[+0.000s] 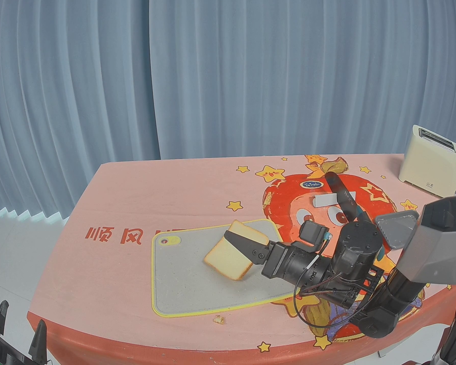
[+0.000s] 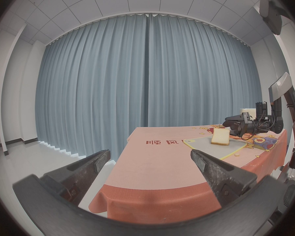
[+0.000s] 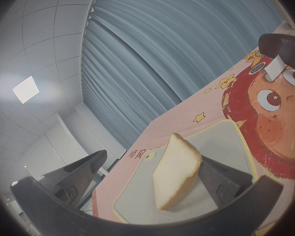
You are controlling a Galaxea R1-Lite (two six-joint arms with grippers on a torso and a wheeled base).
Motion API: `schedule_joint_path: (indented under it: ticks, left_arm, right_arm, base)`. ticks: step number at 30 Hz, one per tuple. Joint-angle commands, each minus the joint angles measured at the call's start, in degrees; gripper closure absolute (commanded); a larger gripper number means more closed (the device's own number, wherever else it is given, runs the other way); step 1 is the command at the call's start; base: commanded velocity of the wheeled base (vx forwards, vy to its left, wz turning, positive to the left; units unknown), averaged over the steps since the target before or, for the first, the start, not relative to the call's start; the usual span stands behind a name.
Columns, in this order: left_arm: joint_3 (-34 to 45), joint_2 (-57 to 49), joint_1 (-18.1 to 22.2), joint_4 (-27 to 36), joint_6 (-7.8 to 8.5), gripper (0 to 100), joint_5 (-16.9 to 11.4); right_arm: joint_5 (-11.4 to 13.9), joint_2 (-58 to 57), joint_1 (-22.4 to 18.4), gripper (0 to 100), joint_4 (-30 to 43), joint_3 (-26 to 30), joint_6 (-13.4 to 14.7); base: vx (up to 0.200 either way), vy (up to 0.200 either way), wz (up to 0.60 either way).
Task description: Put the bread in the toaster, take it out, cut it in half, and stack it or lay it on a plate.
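Bread: the slice (image 1: 229, 259) sits on the grey cutting board (image 1: 187, 285), towards its far right corner. It is tipped up on one edge, not lying flat!
Right gripper: it (image 3: 152, 156) is low over the right side of the board with its fingers spread wide on either side of the slice. One finger (image 3: 219, 177) touches the bread's face and props it, and the other is well apart from it. Nothing is pinched.
Why the tilt: my guess is the slice leans only because that finger is behind it. Take the finger away and it should drop flat onto the board.
Left gripper: it (image 2: 150, 152) hangs off the near left corner of the table (image 1: 137, 198), fingers spread with nothing between them. It looks parked clear of the work.
Knife: it (image 1: 343, 194) lies on the cloth beyond the board's far right corner, dark handle showing. That seems a handy spot for the right arm to take it for the cut.
Toaster: it (image 1: 430, 160) stands at the far right corner, slot upward, well apart from the board.
Crumb: a small one (image 1: 218, 320) lies on the cloth just beside the board's near edge.
Stage: bread on the board with the knife waiting looks to me like the cutting step is coming up.
Watch for: a slice that is not lying flat would be awkward to halve.
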Motion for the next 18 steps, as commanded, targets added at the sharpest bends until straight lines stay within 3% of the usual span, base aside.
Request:
schedule_joint_path:
  ticks: [1, 18]
  left_arm:
    - [1.0, 0.0, 0.0, 0.0, -0.02, 0, 0.0]
    - [1.0, 0.0, 0.0, 0.0, -0.02, 0, 0.0]
  right_arm:
    - [0.0, 0.0, 0.1, 0, -0.1, 0.1, 0.0]
    - [-1.1, 0.3, 1.3, 0, -0.1, 1.2, -3.4]
  base:
    - [0.0, 0.0, 0.0]
    - [0.0, 0.0, 0.0]
